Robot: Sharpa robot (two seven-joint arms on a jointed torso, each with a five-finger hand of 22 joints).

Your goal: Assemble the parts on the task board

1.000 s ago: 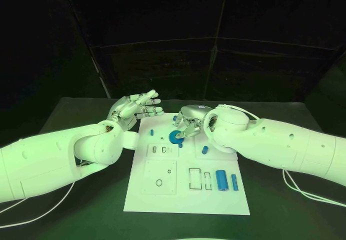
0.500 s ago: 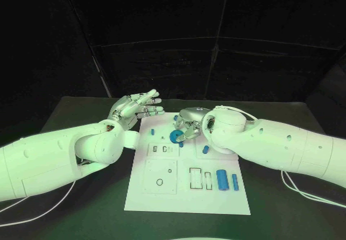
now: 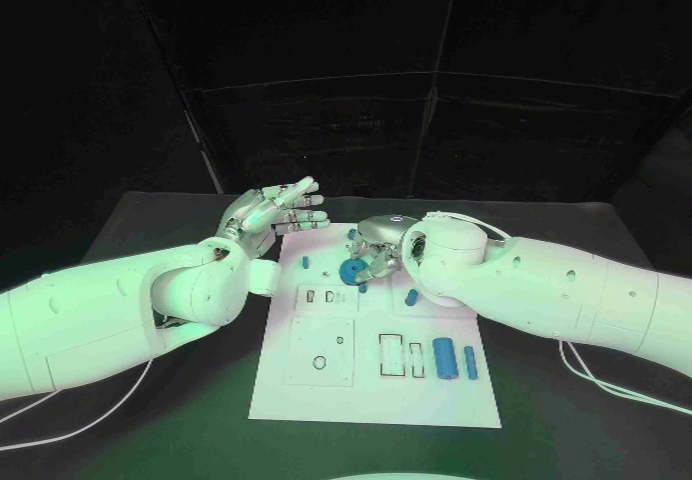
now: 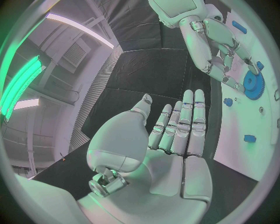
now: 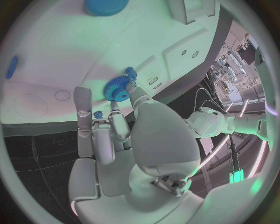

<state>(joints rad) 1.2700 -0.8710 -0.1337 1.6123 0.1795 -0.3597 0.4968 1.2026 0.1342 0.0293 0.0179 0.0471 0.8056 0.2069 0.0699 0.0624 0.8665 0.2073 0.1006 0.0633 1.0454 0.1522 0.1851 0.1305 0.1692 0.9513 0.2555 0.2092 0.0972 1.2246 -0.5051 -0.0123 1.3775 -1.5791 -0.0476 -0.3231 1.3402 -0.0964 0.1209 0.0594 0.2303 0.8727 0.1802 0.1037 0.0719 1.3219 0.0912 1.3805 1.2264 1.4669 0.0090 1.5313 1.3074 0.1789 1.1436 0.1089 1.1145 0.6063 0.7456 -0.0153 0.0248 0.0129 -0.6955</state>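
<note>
The white task board [image 3: 310, 395] lies in the middle of the black table. My right hand [image 3: 378, 243] is over the board's far part and pinches a blue gear [image 3: 351, 272] between thumb and a finger. The right wrist view shows the gear [image 5: 118, 88] at the fingertips, close above the board [image 5: 52, 56]. My left hand [image 3: 271, 213] is raised beside the board's far left corner, fingers straight and apart, holding nothing. In the left wrist view the open palm [image 4: 175, 140] faces the right hand [image 4: 213, 44] and the gear [image 4: 254, 85].
A thick blue cylinder [image 3: 444, 359] and a thin blue bar [image 3: 470, 362] lie at the board's near right. Small blue pieces sit near the right hand [image 3: 411, 298] and at the far left [image 3: 304, 264]. A round blue piece [image 5: 106, 5] lies nearer me than the gear.
My right hand has edged slightly left, while the gear has stayed in place. The left hand has barely moved.
</note>
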